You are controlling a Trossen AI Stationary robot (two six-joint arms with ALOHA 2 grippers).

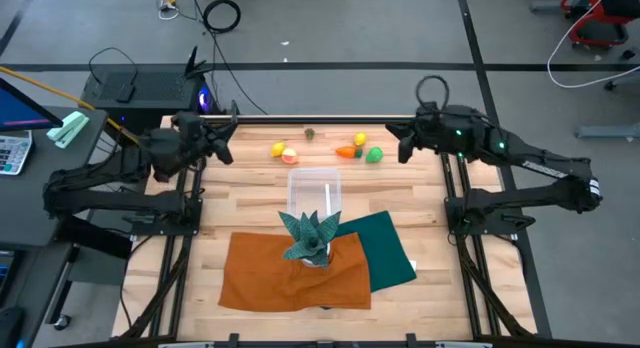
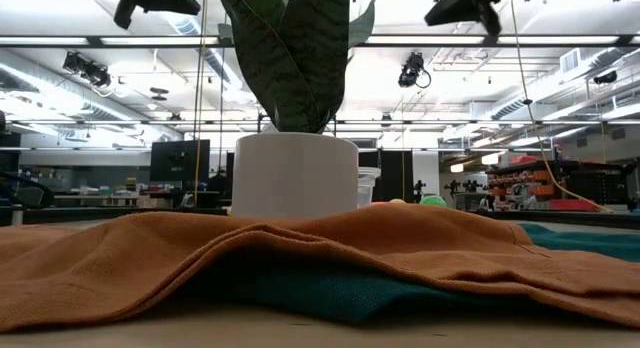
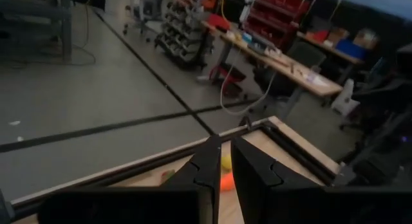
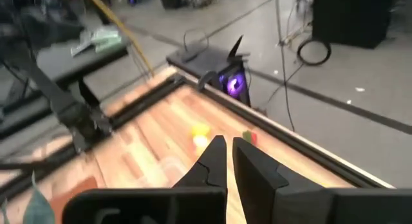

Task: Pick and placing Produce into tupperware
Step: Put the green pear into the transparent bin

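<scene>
Several toy fruits and vegetables (image 1: 325, 149) strung along the upper middle of the high view on the tabletop (image 1: 230, 203), just above an empty clear container (image 1: 314, 192). Potted plant (image 1: 310, 237) on an orange cloth (image 1: 290, 273) lower centre, green cloth (image 1: 385, 250) to its right. Left pincer (image 1: 228, 146) upper left, slightly open, holding nothing. Right pincer (image 1: 404, 146) upper right, clenched and empty.

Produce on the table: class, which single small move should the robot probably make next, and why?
Probably the left gripper should open its fingers wider and descend toward the yellow and orange pieces nearest it. All the produce lies loose along the far edge, the clear container holds none, and both grippers hover empty, the left slightly open, the right gripper shut beside the green piece.
</scene>
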